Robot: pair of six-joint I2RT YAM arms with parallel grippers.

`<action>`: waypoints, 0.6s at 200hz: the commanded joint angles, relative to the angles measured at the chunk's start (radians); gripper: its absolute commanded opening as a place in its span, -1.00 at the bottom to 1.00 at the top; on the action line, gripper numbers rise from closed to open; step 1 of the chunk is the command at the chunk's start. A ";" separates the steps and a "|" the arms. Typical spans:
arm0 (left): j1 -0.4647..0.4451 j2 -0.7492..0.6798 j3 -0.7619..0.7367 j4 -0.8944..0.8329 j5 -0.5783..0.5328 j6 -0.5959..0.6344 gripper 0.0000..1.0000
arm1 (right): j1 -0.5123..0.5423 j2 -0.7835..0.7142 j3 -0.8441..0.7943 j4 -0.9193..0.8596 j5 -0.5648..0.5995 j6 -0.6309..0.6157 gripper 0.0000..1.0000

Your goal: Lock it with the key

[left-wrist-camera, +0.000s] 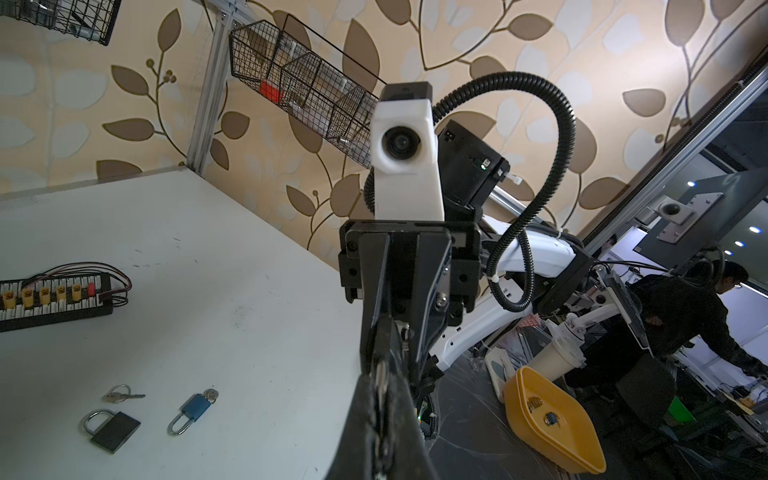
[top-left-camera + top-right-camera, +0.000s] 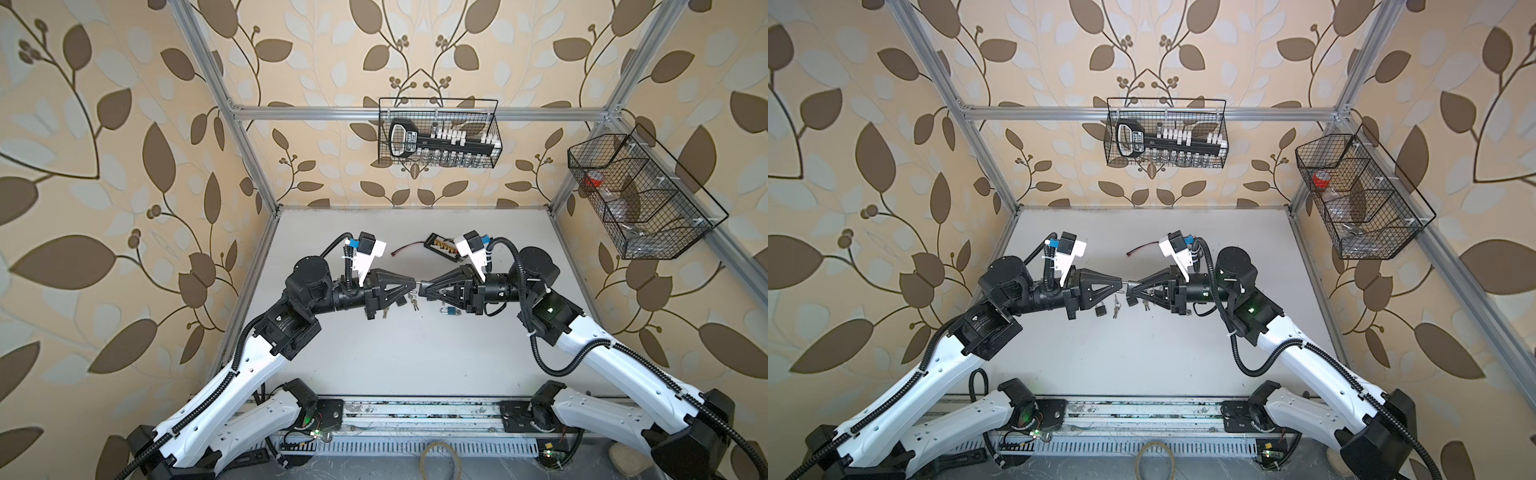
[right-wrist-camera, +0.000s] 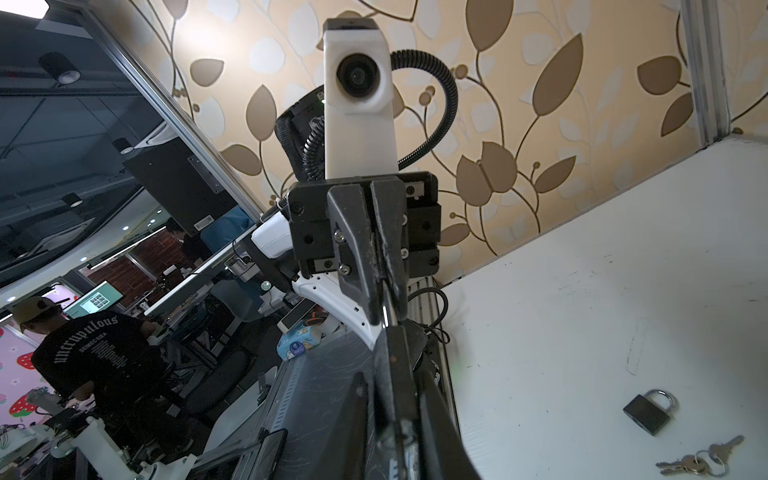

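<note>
My two grippers meet tip to tip above the middle of the table [image 2: 415, 365] in both top views. The left gripper [image 2: 414, 282] [image 1: 381, 384] is shut on a small silver key [image 3: 387, 309]. The right gripper [image 2: 424, 288] [image 3: 392, 370] is shut on a dark padlock [image 3: 395, 399], which shows edge-on between its fingers. The key's tip reaches the padlock's end; the keyhole itself is hidden. Both hang clear of the table.
Under the grippers lie a black padlock [image 1: 112, 430] [image 3: 648, 411], a loose key ring [image 1: 120, 395] [image 2: 413, 305] and a blue padlock [image 1: 193, 409] [image 2: 448, 311] with a key in it. A connector board [image 1: 50, 299] sits farther back. Wire baskets [image 2: 438, 133] hang on the frame.
</note>
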 commanded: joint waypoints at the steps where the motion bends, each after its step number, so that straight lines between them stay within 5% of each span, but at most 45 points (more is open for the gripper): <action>1: 0.000 -0.018 0.022 0.081 -0.010 -0.022 -1.00 | 0.005 -0.011 0.013 0.067 -0.008 0.005 -0.62; 74: 0.000 -0.009 0.005 0.130 -0.015 -0.059 -1.00 | 0.014 -0.014 -0.008 0.084 0.004 -0.008 -0.19; 120: -0.001 -0.006 -0.008 0.172 -0.018 -0.093 -1.00 | 0.026 -0.028 -0.036 0.106 0.067 -0.031 -0.27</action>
